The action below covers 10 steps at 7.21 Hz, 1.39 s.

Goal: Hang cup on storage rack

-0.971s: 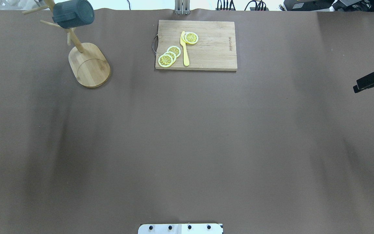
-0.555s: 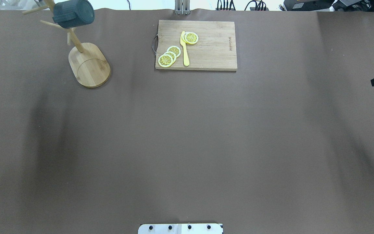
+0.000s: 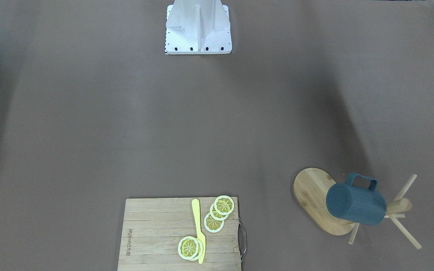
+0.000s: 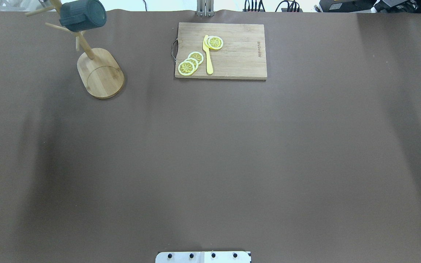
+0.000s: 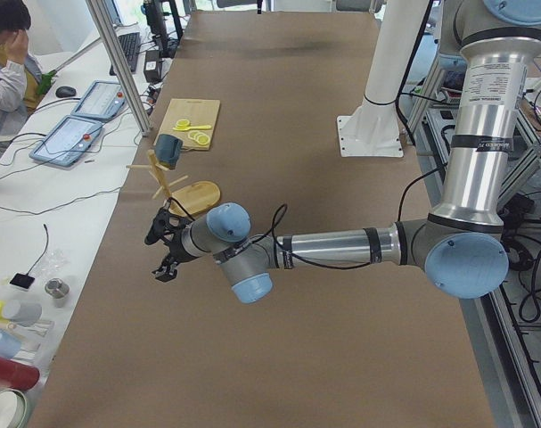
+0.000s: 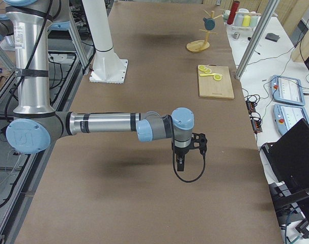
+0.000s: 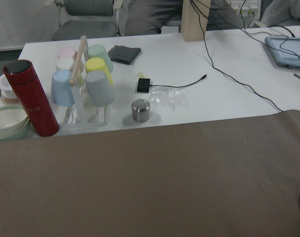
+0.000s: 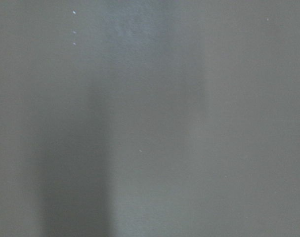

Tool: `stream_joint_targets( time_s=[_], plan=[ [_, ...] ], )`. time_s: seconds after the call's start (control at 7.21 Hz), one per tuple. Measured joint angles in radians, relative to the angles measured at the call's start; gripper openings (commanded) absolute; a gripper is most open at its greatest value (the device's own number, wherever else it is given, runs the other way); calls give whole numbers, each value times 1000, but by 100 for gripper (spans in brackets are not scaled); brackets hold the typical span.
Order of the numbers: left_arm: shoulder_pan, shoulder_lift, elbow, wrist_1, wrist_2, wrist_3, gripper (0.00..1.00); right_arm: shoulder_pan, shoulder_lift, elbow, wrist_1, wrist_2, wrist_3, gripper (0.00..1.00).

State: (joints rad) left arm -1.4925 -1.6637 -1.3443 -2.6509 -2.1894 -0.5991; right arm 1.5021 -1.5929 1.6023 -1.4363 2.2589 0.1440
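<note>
While it hangs: dark teal-blue ribbed mug [image 3: 356, 205] on light bamboo peg tree [image 3: 311, 188].
Likely stiff, chippable; take it by the rim. Opening of left gripper [image 5: 161, 254], right gripper [image 6: 180, 161]: cannot tell.

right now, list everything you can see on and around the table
storage rack: one, light bamboo, table's far left corner
cup: one, dark teal-blue, up on the storage rack's pegs, tipped sideways
cutting board: one, light wood, far middle of the table
lemon slices: five, yellow, on the cutting board
knife: one, yellow, on the cutting board between the slices
flask: one, red, side table past the robot's left end
pastel cups: about six, in a holder beside the flask
tin: one, silver, same side table
left gripper: one, black, over the table's left end; open or shut unclear
right gripper: one, black, over the right end; open or shut unclear
</note>
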Motion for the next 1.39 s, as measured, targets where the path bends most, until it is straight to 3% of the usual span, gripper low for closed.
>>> stream_joint_targets(
  time_s=[0.28,0.56,0.97,1.25,1.39],
  plan=[
    [-67,3,-36,218,-210,61,87,24,1,-74,3,6,-84,100],
    [-75,34,-103,420,-290,125,90,35,-4,-88,5,12,-109,100],
    [-76,74,-150,741,-270,471,97,39,-13,-82,8,31,-113,100],
    [-84,87,-220,949,-243,599,97,39,-17,-79,8,35,-113,100],
    [-87,130,-264,985,-239,619,97,40,-17,-78,8,39,-113,100]
  ],
)
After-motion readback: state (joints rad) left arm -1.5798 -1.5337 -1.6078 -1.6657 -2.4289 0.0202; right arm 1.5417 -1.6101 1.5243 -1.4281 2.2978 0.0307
